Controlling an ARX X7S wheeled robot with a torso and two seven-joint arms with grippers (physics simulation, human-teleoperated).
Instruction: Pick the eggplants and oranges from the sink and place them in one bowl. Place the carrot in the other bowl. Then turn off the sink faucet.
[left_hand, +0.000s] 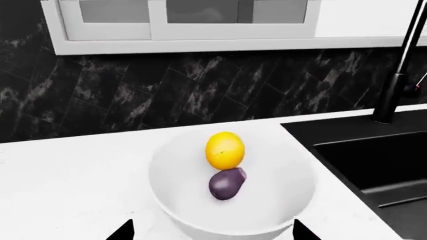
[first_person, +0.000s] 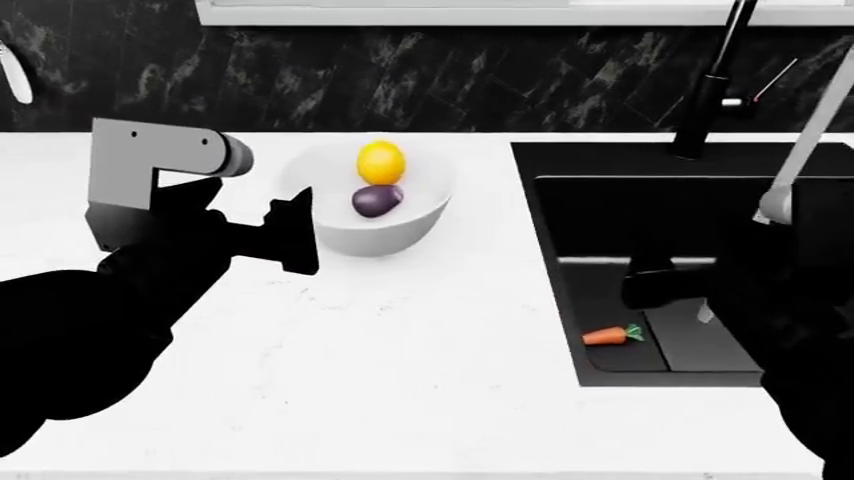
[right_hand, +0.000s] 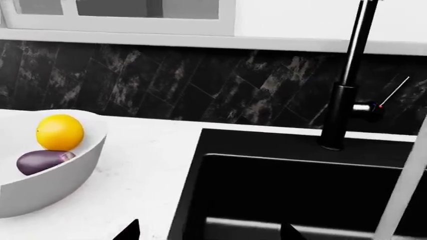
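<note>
Head view: pale bowl (first_person: 400, 225) sits upper centre of frame on the white counter (first_person: 400, 380). Orange (first_person: 380, 162) and eggplant (first_person: 378, 200) lie inside it, touching, orange toward the backsplash. Carrot (first_person: 613, 335) lies on the sink (first_person: 554, 300) floor, lower right of frame, green top pointing right. Faucet (first_person: 707, 85) stands at upper right, behind the basin.

Left gripper (first_person: 296, 232) hovers just left of the bowl; jaws spread wide (both tips show apart in the left wrist view), nothing held. Right gripper (right_hand: 210, 231) is over the sink; tips apart, empty.
</note>
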